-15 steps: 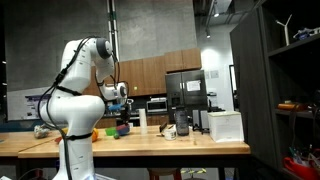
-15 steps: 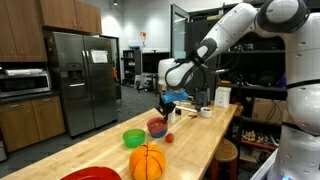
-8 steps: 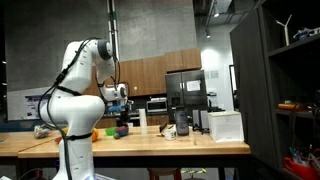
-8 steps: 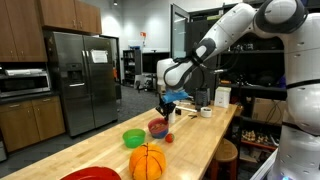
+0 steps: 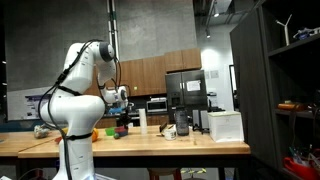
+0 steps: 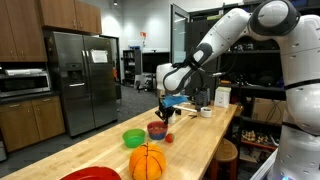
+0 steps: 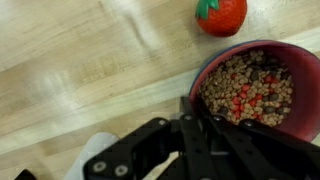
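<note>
A dark red bowl (image 7: 245, 90) full of brown and red pieces sits on the wooden counter (image 7: 80, 60). It also shows in an exterior view as the bowl (image 6: 157, 130). My gripper (image 7: 197, 125) hangs at its near rim with the fingers drawn close together, one on each side of the rim. In both exterior views the gripper (image 6: 165, 114) (image 5: 121, 115) points down just above the bowl. A red toy strawberry (image 7: 220, 15) lies on the wood just past the bowl, also visible as the strawberry (image 6: 169, 138).
A green bowl (image 6: 133, 138), an orange pumpkin-like ball (image 6: 147, 161) and a red plate (image 6: 90, 174) stand along the counter. A white box (image 5: 225, 125) and a dark jug (image 5: 181, 124) are at the other end. The counter edge (image 6: 215, 150) runs close by.
The arm has shifted slightly and the gripper sits a touch lower at the bowl. The bowl has come down slightly and the strawberry has not moved.
</note>
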{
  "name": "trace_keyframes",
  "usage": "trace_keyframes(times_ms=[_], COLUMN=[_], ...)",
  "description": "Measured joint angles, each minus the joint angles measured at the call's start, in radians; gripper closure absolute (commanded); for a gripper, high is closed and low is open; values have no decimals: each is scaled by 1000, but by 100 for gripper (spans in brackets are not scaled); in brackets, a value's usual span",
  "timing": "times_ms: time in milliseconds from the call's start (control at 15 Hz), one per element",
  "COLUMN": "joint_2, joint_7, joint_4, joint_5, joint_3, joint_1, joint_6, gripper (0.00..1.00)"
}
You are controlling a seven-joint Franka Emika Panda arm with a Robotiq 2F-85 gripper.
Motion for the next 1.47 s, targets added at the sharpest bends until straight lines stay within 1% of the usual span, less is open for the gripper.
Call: trace_keyframes(times_ms=[267, 533, 600, 667, 733, 800, 1000, 1200, 1333, 1467], joint_2=[10, 10, 10, 10, 9, 9, 9, 9, 9, 8], joint_7=[-12, -13, -13, -13, -13, -14, -14, -14, -14, -14], joint_4=[0, 2, 3, 5, 6, 7, 8, 9, 10, 11], joint_5=[0, -1, -1, -1, -1, -1, -1, -2, -3, -4], joint_3=[0, 0, 0, 0, 0, 0, 0, 0, 0, 0], joint_1=[2, 8, 9, 11, 13, 14, 17, 18, 18, 18], joint_6=[9, 9, 9, 9, 9, 9, 9, 9, 9, 9], gripper=[35, 7, 2, 44, 40, 40, 59, 86, 99, 100])
